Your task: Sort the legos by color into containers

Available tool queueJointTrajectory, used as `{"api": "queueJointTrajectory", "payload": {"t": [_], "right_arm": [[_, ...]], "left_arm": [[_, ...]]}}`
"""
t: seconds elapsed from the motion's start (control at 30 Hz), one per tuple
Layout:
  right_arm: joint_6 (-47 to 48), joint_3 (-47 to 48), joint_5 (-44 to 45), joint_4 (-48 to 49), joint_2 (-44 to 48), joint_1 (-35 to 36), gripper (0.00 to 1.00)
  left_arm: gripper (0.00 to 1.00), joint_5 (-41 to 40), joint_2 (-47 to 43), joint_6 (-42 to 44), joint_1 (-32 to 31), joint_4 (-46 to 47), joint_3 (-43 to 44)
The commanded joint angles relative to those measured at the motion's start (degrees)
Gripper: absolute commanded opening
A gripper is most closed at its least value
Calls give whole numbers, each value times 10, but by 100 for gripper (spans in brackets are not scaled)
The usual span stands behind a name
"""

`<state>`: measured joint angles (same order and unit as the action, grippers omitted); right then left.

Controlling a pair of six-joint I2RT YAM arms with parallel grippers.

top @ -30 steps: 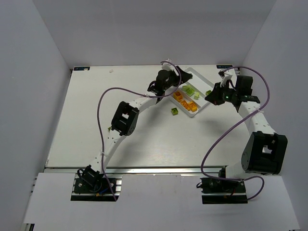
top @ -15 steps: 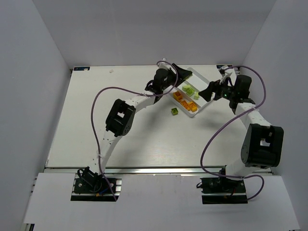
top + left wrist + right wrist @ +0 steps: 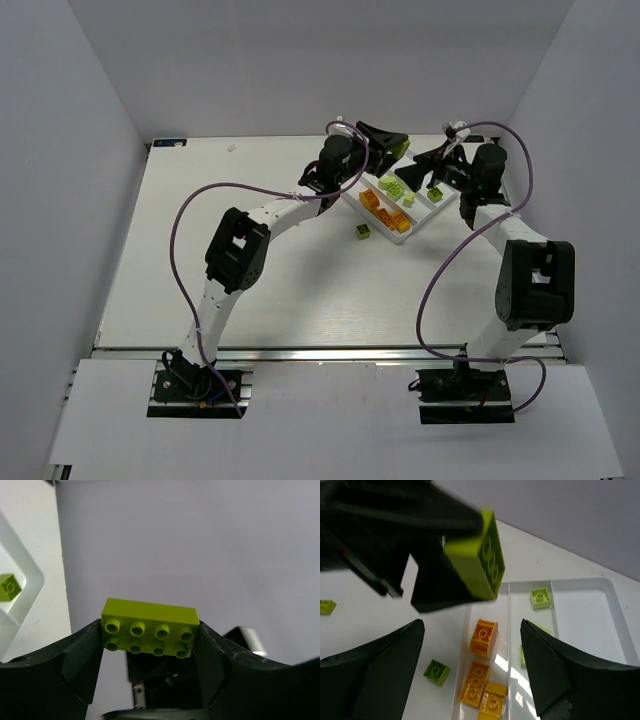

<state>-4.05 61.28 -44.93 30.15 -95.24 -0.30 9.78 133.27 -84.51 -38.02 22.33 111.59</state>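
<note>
Two hands by the tray [image 3: 580,582], upper right.
The left hand [image 3: 392,143] clamps a lime brick [image 3: 150,612]; the right hand [image 3: 471,625] is spread apart, empty.

White flat table [image 3: 250,260] carried white rectangular plastic tray [image 3: 424,213] toward far right. One small lime green studded brick [image 3: 363,231] lay just beside tray's near-left wall.

Lab bench [image 3: 250,285] inside white-walled test enclosure [image 3: 80,130]
</note>
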Motion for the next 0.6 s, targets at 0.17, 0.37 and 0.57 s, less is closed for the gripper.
{"api": "queueJointTrajectory", "payload": {"t": [0.17,0.37,0.57], "right_arm": [[-39,63,43,98,-24,36,82],[-36,92,66,66,-48,45,76],[-34,69,78,87,-38,48,66]], "left_arm": [[0,-9,-49,-46,-13,-1,-46],[0,-9,-51,-63,-13,13,-45],[0,-7,-53,-79,-13,23,-46]]}}
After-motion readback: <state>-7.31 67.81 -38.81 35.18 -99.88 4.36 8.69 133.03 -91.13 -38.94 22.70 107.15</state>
